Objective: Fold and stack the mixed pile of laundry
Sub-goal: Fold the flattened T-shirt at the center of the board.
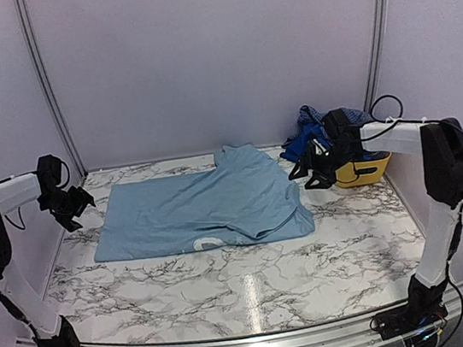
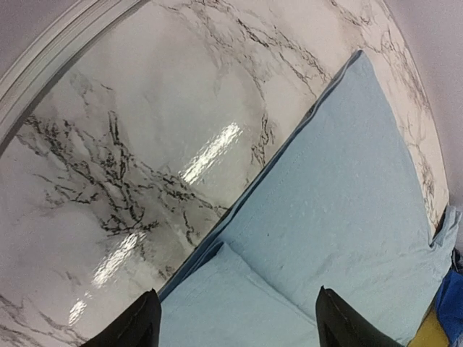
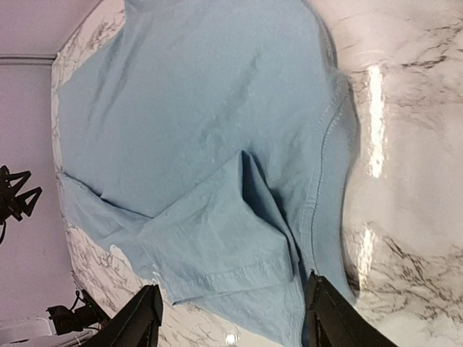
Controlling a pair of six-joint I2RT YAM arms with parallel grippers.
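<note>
Marble table (image 1: 249, 296): carries one pale sky-blue T-shirt (image 1: 210, 207), spread flat mid-table with a sleeve flap folded loosely over the body. At the far right corner stands a yellow basket (image 1: 368, 171), with the checked and royal-blue garments (image 1: 309, 121) heaped at it. Left gripper (image 1: 70, 205) and right gripper (image 1: 307, 171): jaws apart, holding nothing, one at each end of the shirt. Risk: a pinch catching only the top layer would likely drag the fold open, and the right arm, close by the basket, could knock it.
</note>
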